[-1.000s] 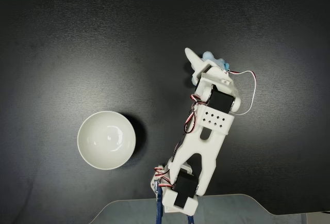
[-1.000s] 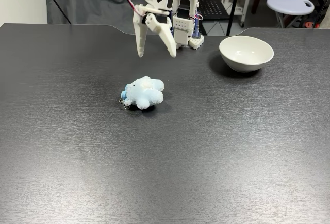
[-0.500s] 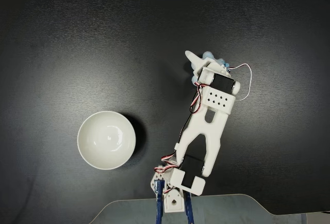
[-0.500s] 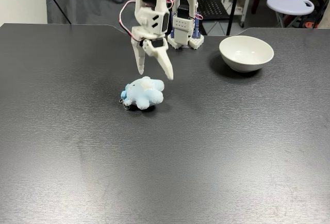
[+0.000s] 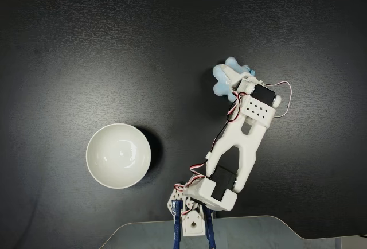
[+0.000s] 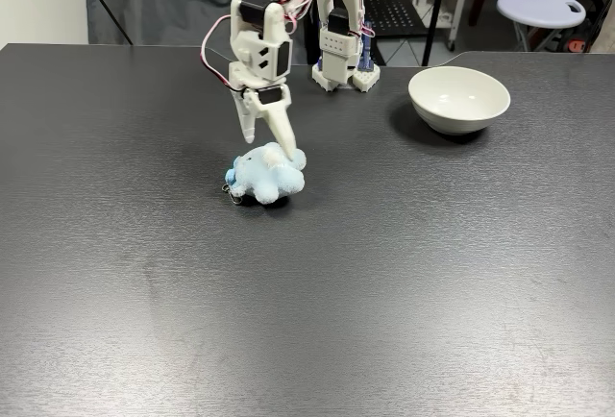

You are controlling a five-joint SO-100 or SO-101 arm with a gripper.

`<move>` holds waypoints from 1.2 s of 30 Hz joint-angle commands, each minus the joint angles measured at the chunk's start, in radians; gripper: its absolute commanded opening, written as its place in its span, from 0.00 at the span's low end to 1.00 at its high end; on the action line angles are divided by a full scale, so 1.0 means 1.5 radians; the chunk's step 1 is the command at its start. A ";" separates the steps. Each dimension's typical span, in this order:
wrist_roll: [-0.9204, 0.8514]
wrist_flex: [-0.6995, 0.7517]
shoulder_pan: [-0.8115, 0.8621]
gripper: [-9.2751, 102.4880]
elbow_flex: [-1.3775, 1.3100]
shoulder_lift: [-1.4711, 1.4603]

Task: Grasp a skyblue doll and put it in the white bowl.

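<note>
Arm stretched forward, wrist bent down — jaws wide open, tips touching skyblue doll (image 6: 266, 176), gripping nothing.

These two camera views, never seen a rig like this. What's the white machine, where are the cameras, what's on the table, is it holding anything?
The white machine is a small robot arm with a two-finger gripper. One fixed view looks straight down; the other looks across the table toward the arm's base. On the dark table lie a pale-blue doll and a white bowl, well apart. From above, the doll pokes out past the arm's tip, and the bowl sits to the left. The gripper is open, right down at the doll. One finger reaches its top, but nothing is held yet.
</note>
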 commanded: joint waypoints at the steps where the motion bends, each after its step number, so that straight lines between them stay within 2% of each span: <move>1: -0.008 -0.007 0.005 0.61 -0.053 0.013; 27: -0.007 -0.008 -0.028 0.61 -0.056 -0.044; 36: -0.005 -0.008 -0.022 0.61 -0.181 -0.101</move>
